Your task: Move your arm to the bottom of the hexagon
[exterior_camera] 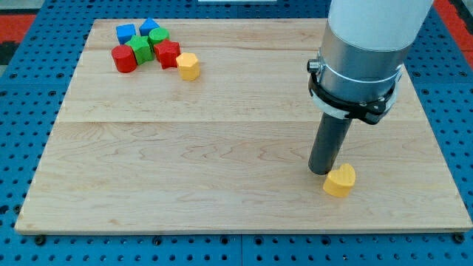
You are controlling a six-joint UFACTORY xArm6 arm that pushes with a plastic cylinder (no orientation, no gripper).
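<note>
The yellow hexagon block (188,66) lies at the view's upper left, at the right end of a cluster of blocks. My tip (323,172) rests on the board at the view's lower right, far from the hexagon. It touches, or nearly touches, the left side of a yellow heart-shaped block (340,179). The dark rod hangs from a wide grey and white arm body (358,59).
The cluster beside the hexagon holds a red star-like block (168,53), a red cylinder (123,58), two green blocks (140,49) (158,36) and two blue blocks (126,32) (148,27). The wooden board (185,162) sits on a blue pegboard.
</note>
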